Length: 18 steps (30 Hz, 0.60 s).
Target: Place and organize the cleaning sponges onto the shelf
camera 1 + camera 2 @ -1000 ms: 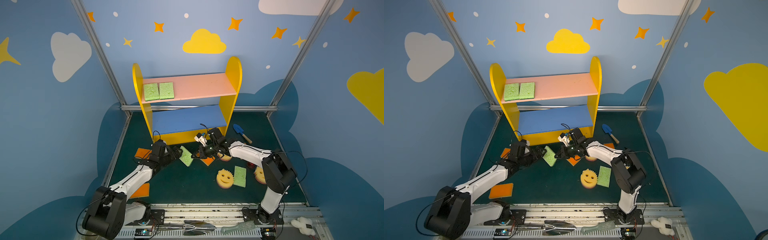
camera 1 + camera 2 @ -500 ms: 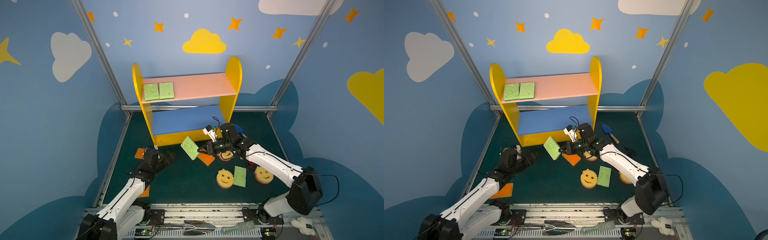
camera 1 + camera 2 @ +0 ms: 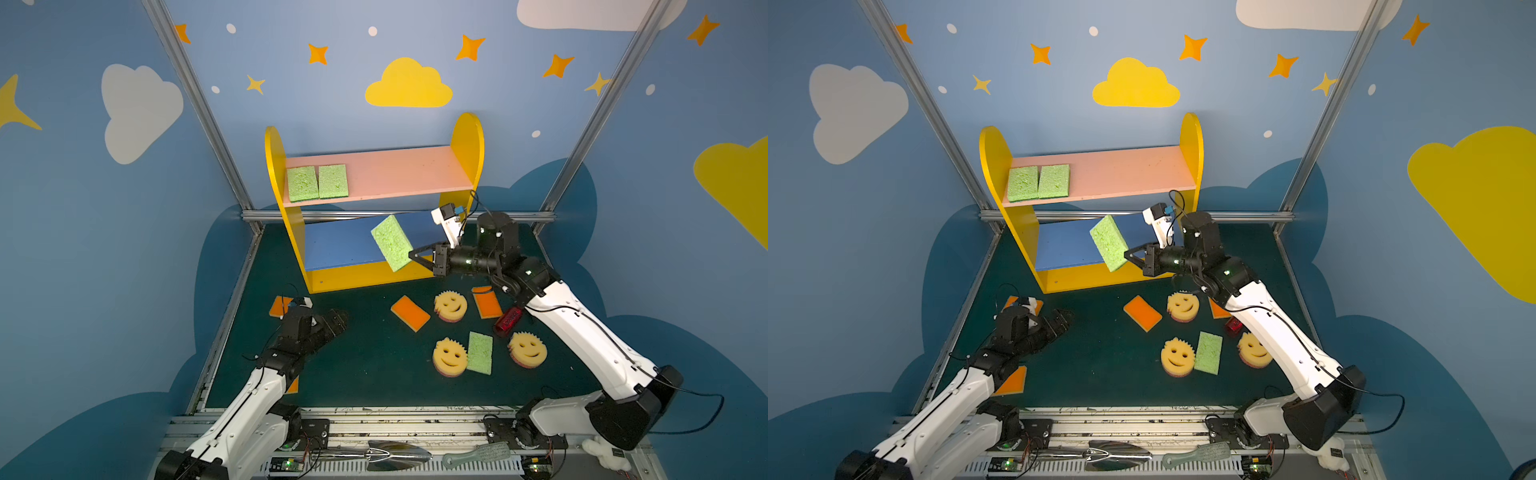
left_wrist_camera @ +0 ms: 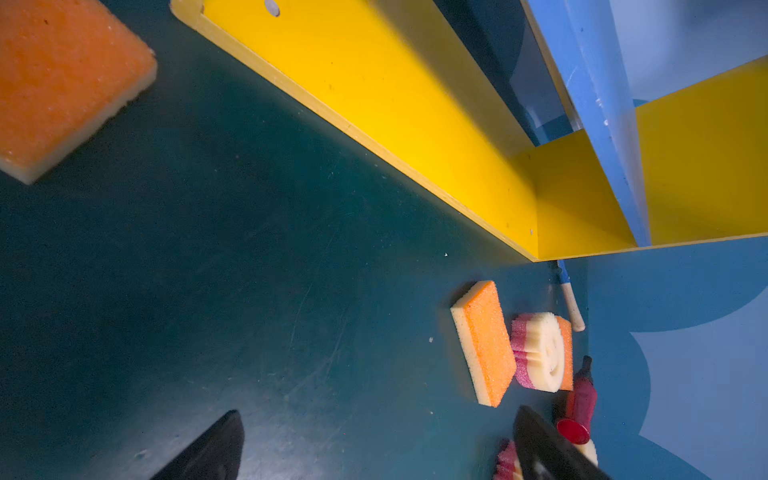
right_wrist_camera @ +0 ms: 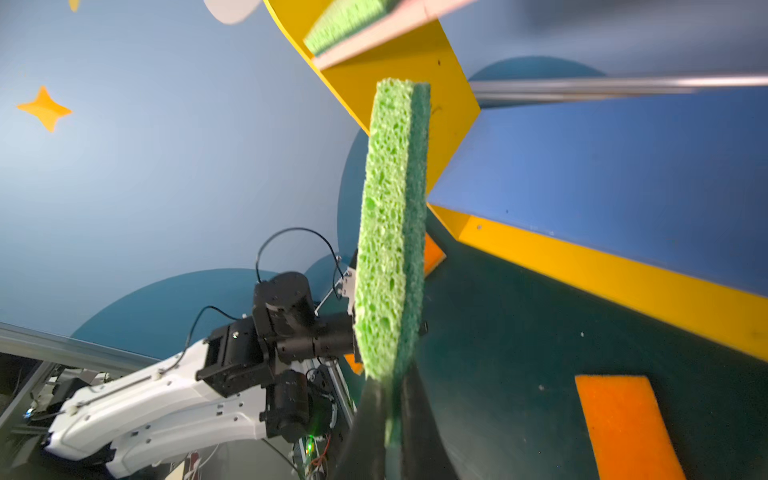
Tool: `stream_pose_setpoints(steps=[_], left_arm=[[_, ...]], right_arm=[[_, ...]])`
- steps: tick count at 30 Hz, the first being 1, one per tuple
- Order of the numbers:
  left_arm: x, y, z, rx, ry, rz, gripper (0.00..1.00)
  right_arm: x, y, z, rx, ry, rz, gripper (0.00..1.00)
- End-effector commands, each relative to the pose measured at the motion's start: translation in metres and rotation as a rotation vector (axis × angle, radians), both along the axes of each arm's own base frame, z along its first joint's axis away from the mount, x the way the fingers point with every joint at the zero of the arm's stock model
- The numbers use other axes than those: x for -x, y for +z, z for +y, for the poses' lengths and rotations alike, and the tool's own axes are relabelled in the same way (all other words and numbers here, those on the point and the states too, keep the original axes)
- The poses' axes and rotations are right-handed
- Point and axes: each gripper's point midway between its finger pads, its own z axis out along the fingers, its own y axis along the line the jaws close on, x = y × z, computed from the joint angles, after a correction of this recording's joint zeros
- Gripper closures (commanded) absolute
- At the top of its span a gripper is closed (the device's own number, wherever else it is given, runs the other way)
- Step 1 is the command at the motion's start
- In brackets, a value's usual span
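Observation:
My right gripper (image 3: 411, 258) is shut on one corner of a light-green sponge (image 3: 391, 242), which it holds tilted in the air in front of the blue lower board (image 3: 336, 245) of the shelf (image 3: 467, 137). The right wrist view shows this sponge (image 5: 390, 232) edge-on between the fingers. Two green sponges (image 3: 302, 183) (image 3: 333, 181) lie side by side at the left end of the pink upper board (image 3: 399, 174). My left gripper (image 3: 338, 321) hovers open and empty low over the mat. Orange sponges (image 3: 409, 312), smiley sponges (image 3: 450, 305) and another green sponge (image 3: 479, 352) lie on the mat.
A red bottle-like object (image 3: 509, 322) lies beside my right arm. An orange sponge (image 3: 279, 306) sits behind my left wrist and another (image 3: 1013, 381) lies partly under that arm. The blue shovel's handle (image 4: 570, 303) lies past the shelf's corner. A metal trowel (image 3: 395, 451) rests on the front rail.
My right gripper has lifted the green sponge off the mat and carried it up toward the shelf. The left gripper has drawn back to the left, away from the sponge.

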Motion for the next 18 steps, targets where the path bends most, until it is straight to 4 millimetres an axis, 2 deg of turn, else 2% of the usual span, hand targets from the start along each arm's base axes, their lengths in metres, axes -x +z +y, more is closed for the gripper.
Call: stream_pose_setpoints(steps=[1,7,14,18], left_arm=[[-0.003,-0.001,-0.002,-0.004,-0.022,-0.01,0.0],[-0.007,-0.006,-0.006,-0.008,-0.045,0.01,0.01],[-0.009,-0.014,-0.006,-0.021,-0.043,0.022,0.01],[-0.011,-0.013,-0.006,-0.025,-0.047,0.016,0.01]], right_arm=[[-0.01,0.022,0.005,-0.01,0.018,-0.033,1.0],[-0.037,0.058,0.021,-0.032,0.039,-0.059,1.0],[-0.072,0.08,0.036,-0.043,-0.01,-0.099,1.0],[-0.091,0.086,0.045,-0.065,-0.018,-0.095,1.0]])
